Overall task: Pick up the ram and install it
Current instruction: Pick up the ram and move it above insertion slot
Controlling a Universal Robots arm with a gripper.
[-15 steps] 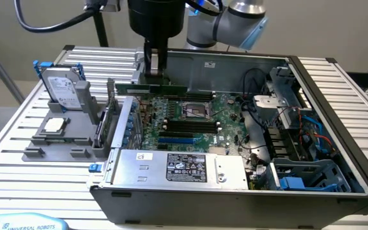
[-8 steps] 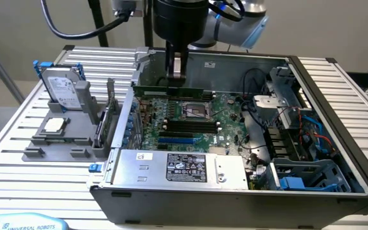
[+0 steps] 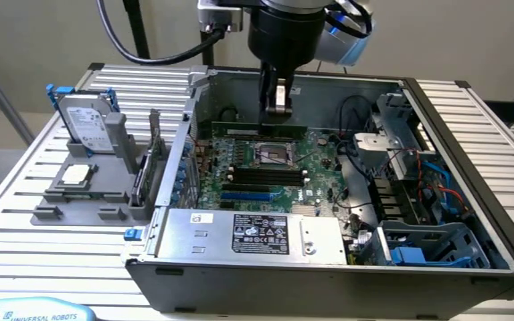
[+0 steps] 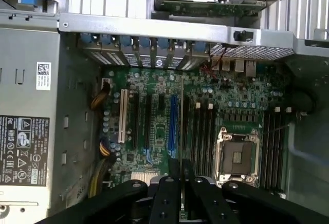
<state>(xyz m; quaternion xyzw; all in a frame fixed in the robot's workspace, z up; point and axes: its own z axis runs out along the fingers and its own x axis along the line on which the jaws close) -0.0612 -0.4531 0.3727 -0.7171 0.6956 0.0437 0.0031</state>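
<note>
Overhead, the gripper (image 3: pixel 278 114) is clamped on the ram (image 3: pixel 239 127); the stick hangs level above the motherboard (image 3: pixel 324 167), apart from it, near the socket (image 3: pixel 273 154); both sit inside the open case (image 3: pixel 328 274).

gripper (image 3: pixel 278 120): black fingers (image 3: pixel 280 100)
ram (image 3: pixel 239 128): green, between the fingers
motherboard (image 3: pixel 324 157): green, black slots (image 3: pixel 266 175) under the fingers, one blue slot (image 3: pixel 246 197) farther off
power supply (image 3: pixel 195 234): silver, black label (image 3: pixel 261 235) with white print
hard drive (image 3: pixel 92 124): silver, blue bracket (image 3: pixel 51 90)
table (image 3: pixel 25 261): pale ribbed stripes
</note>
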